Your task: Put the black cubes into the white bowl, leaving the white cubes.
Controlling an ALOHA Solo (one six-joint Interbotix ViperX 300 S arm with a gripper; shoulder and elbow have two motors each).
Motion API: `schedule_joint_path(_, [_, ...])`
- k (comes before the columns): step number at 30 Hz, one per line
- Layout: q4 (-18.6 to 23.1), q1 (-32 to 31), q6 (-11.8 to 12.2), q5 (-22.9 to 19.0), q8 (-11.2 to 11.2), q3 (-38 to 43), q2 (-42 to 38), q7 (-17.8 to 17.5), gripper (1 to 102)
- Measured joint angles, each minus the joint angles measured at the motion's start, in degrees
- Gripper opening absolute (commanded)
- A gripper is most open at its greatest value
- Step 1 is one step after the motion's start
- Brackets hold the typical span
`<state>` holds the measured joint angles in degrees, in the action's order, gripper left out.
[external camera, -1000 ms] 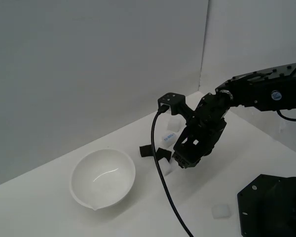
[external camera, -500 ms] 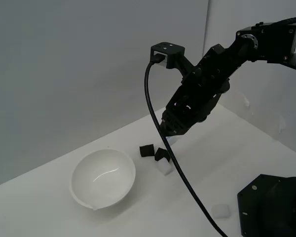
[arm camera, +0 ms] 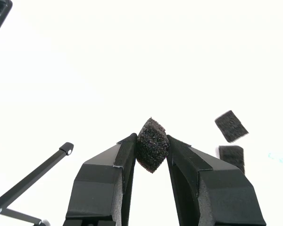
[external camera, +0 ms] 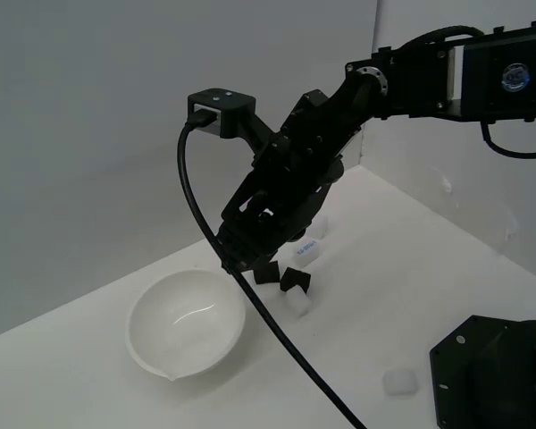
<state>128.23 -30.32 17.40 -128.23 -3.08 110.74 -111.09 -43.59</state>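
My gripper [external camera: 236,258] is shut on one black cube [arm camera: 153,145], pinched between the two fingertips. It hangs in the air just above the white bowl's [external camera: 174,299] rim on the exterior view's right. The bowl looks empty. Two more black cubes [external camera: 266,273] [external camera: 293,280] lie on the table right of the bowl; they also show in the wrist view [arm camera: 231,125] [arm camera: 232,157]. A white cube [external camera: 299,305] touches the nearer black one. A white cube with a blue label [external camera: 307,249] lies behind them. Another white cube [external camera: 399,382] sits near the front.
A black cable [external camera: 286,344] hangs from the wrist camera down across the table in front of the cubes. A black machine base [external camera: 496,375] fills the lower right corner. Grey walls stand close behind the white table.
The arm has lifted from the cluster of cubes and swung to the exterior view's left, carrying the black cube from table height to above the bowl's rim.
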Motion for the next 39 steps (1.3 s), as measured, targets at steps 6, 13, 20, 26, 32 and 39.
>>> schedule_joint_path(6, [-3.7, -2.5, 0.0, 3.3, -0.1, -5.4, 5.1, 1.1, 22])
schedule_joint_path(13, [-6.6, -3.8, 0.0, 6.4, -0.1, -9.2, 9.2, 1.1, 22])
schedule_joint_path(20, [-7.2, -4.9, 2.6, 7.0, -1.0, -9.8, 9.7, 1.1, 75])
schedule_joint_path(26, [-7.3, -4.9, 4.0, 7.1, -1.9, -10.6, 10.6, 1.1, 100])
schedule_joint_path(32, [-7.3, -5.4, 4.0, 7.1, -2.0, -10.6, 10.6, 1.1, 100])
schedule_joint_path(39, [-6.1, 0.4, 4.0, 5.9, -4.0, -7.5, 7.4, -0.5, 100])
